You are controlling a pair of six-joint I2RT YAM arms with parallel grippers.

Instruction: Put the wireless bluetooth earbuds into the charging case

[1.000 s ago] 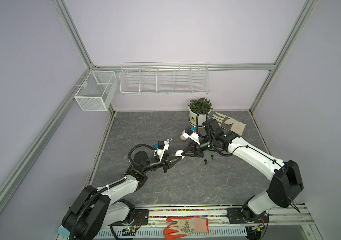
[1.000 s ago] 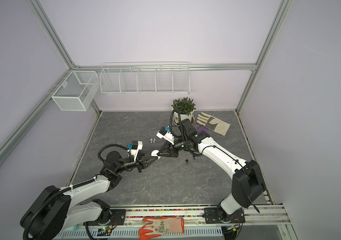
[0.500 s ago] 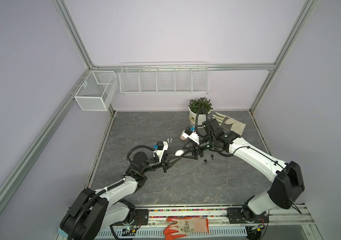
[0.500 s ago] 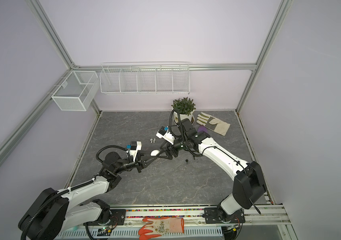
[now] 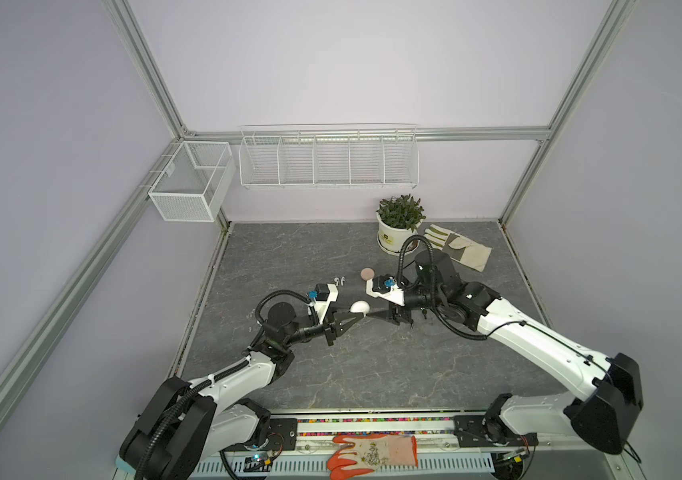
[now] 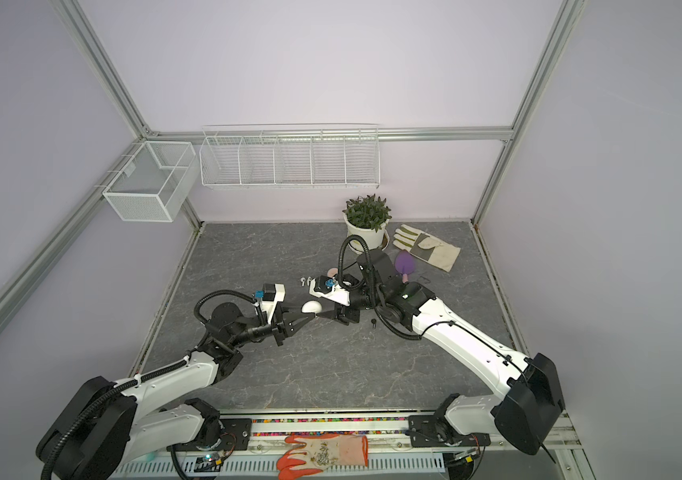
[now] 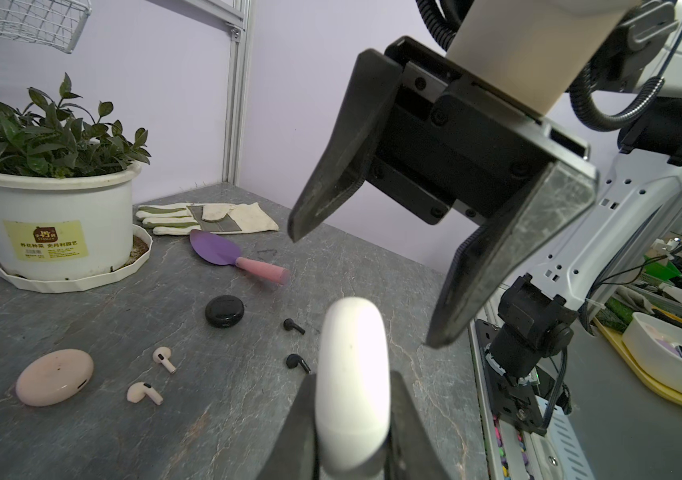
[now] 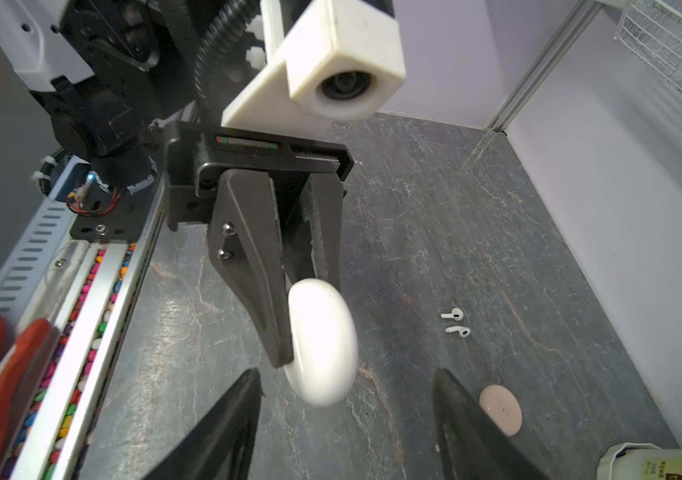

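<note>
A white charging case point(image 5: 359, 307) hangs above the table with my left gripper point(image 7: 352, 382) shut on its sides. My right gripper point(image 8: 347, 372) faces it, open, its fingertips either side of the case point(image 8: 322, 340) and apart from it. Two white earbuds point(image 8: 453, 314) lie on the table near a pink case point(image 8: 500, 409). The left wrist view shows two pinkish earbuds point(image 7: 163, 357) beside the pink case point(image 7: 55, 376), and two black earbuds point(image 7: 291, 325) near a shut black case point(image 7: 224, 310).
A potted plant point(image 5: 399, 224), a work glove point(image 5: 457, 251) and a purple trowel point(image 7: 223, 253) lie at the back right. An orange glove point(image 5: 372, 455) rests on the front rail. Wire baskets point(image 5: 329, 160) hang on the back wall.
My right gripper has opened and let go of the white case. My left gripper keeps its hold on the case, which has stayed above the table's middle.
</note>
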